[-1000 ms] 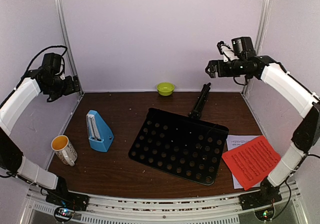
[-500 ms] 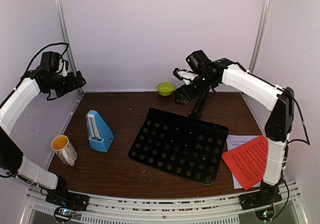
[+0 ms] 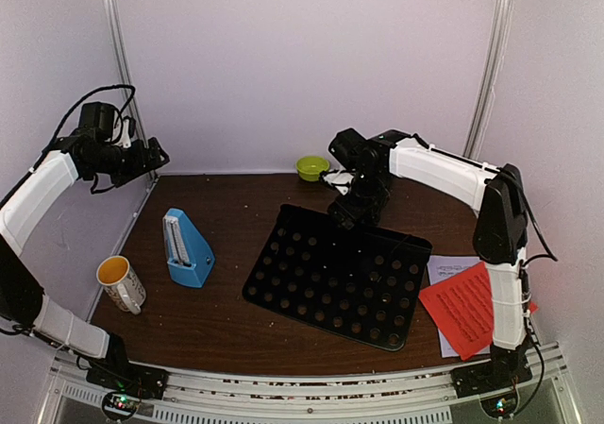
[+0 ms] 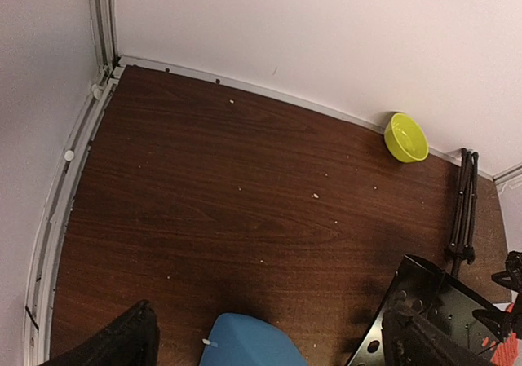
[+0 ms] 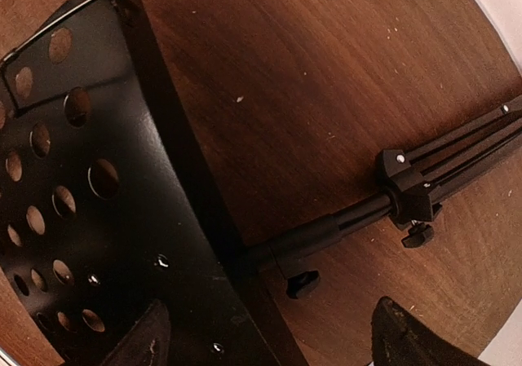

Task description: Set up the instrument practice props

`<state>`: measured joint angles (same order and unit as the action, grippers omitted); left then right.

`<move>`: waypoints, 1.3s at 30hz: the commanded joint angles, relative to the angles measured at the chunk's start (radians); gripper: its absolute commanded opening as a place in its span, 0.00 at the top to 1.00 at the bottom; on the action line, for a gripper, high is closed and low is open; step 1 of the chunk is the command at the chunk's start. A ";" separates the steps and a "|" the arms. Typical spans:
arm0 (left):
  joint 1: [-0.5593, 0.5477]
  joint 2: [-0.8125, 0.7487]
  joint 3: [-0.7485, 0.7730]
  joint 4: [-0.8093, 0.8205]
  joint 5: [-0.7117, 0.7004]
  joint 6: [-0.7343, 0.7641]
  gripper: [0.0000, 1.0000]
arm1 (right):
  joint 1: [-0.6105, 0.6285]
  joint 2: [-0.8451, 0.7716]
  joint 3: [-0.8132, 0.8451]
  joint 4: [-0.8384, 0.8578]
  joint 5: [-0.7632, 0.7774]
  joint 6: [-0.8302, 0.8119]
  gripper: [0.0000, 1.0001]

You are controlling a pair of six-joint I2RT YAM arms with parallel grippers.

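Top view: right gripper [image 3: 357, 209] low over the flat-lying music stand [image 3: 330, 278]; left gripper [image 3: 157, 156] raised, blue metronome [image 3: 187, 248] beneath and beyond it. Left wrist: jaws wide apart, metronome between the fingers [image 4: 114, 348]. Right wrist: jaws apart, clamping nothing; the stand's pole [image 5: 314, 237] lies between them.

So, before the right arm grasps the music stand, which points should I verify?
1. Right gripper open: ok.
2. Stand's pole between its fingers: ok.
3. Gap from fingers down to pole: cannot tell.
4. Music stand lying flat, legs folded: ok.
5. Metronome upright, apart from the stand: ok.
6. Left gripper open, away from the stand: ok.
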<state>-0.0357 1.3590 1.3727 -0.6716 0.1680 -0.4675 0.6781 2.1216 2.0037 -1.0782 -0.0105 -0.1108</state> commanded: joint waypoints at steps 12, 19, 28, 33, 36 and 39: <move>0.010 0.020 -0.001 0.059 0.029 0.023 0.02 | 0.012 0.076 0.022 -0.014 0.146 -0.039 0.41; 0.010 0.015 -0.011 0.058 0.030 0.020 0.02 | 0.011 0.101 0.008 -0.001 0.133 -0.060 0.56; 0.010 -0.002 -0.009 0.043 0.012 0.024 0.02 | 0.005 0.098 0.018 0.016 0.093 -0.056 0.86; 0.011 -0.014 -0.013 0.044 0.016 0.022 0.02 | 0.005 0.085 0.056 0.017 0.062 -0.040 1.00; 0.010 -0.026 -0.021 0.055 0.017 0.015 0.02 | 0.005 0.076 0.100 0.015 0.059 -0.023 1.00; 0.010 -0.043 -0.028 0.073 0.013 0.011 0.02 | 0.002 0.052 0.138 0.020 0.059 -0.004 1.00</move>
<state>-0.0341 1.3582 1.3598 -0.6518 0.1825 -0.4580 0.6872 2.2074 2.0602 -1.0710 0.0475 -0.1600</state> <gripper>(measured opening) 0.978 0.028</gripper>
